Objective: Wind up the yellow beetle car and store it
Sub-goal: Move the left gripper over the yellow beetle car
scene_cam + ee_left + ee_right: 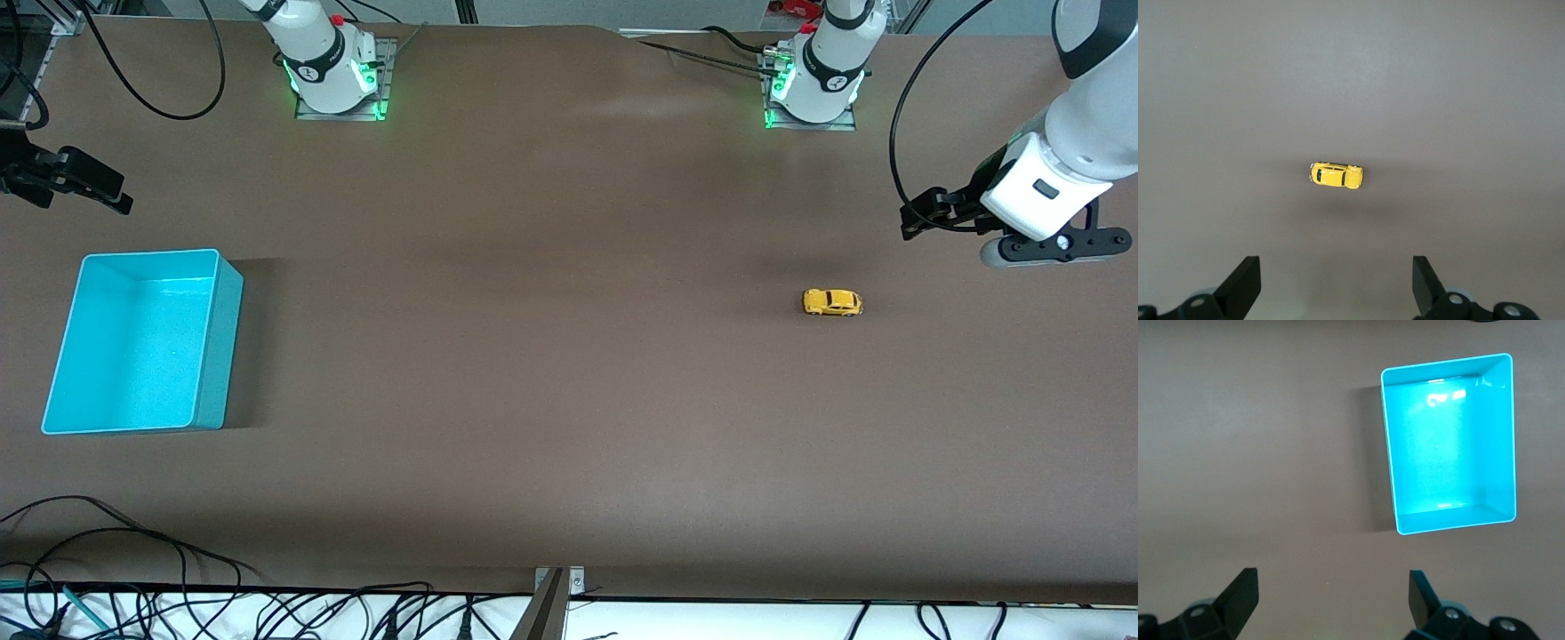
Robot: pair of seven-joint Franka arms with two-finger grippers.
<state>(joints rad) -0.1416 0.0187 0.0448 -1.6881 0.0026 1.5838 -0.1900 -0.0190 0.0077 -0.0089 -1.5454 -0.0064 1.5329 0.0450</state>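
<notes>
Left pincer (1335, 287) hangs wide over the counter (551, 356); right pincer (1331, 607) waits wide. Yellow beetle car (833, 302): likely light, rigid, slippery; pinch its 2 flanks.

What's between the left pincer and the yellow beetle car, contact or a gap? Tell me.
Apart. The left wrist view shows bare table between the open left pincer and the yellow beetle car; the front view shows the pincer raised, off to one side of the car.

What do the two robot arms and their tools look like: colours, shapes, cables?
Both arms are white with rounded shells, black joint bands and green lights at square metal bases. Black cables loop beside them. The left tool and the right tool are black, each with two wedge-shaped fingers.
</notes>
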